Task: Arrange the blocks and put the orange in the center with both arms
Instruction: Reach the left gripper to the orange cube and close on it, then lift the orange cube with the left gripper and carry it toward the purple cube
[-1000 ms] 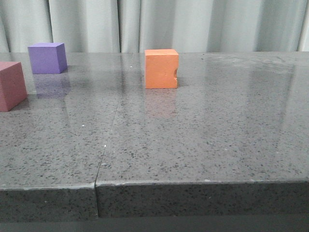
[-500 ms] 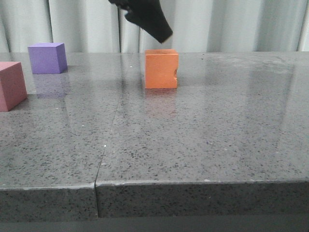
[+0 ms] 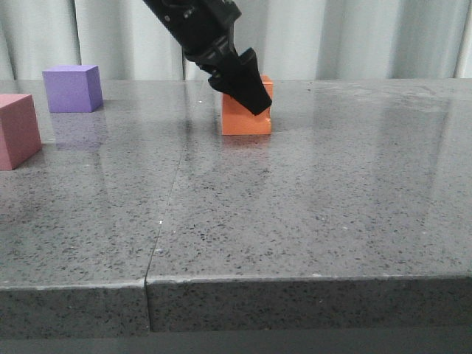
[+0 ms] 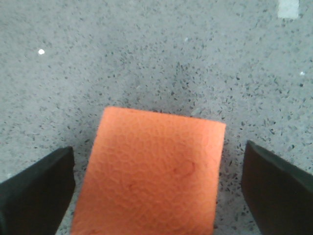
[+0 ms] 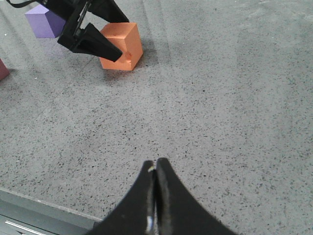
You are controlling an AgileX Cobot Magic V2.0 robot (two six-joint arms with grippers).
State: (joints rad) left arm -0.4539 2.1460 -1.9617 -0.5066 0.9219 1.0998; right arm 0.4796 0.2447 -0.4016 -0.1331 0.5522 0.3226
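Note:
The orange cube (image 3: 247,119), with its notch on the right side, stands on the table at the back centre. My left gripper (image 3: 246,90) is low over it, open, with a finger (image 4: 36,188) on each side of the cube (image 4: 151,171) and a gap on both sides. The purple cube (image 3: 71,88) stands at the back left. The pink-red cube (image 3: 16,130) is at the left edge. My right gripper (image 5: 155,169) is shut and empty, near the table's front edge, well away from the orange cube (image 5: 124,46).
The grey speckled table (image 3: 310,221) has a seam (image 3: 166,214) running front to back and a front edge (image 3: 295,280). A pale curtain (image 3: 332,37) hangs behind it.
My left gripper came into view from above and has dropped down round the orange cube. The cubes have not moved.

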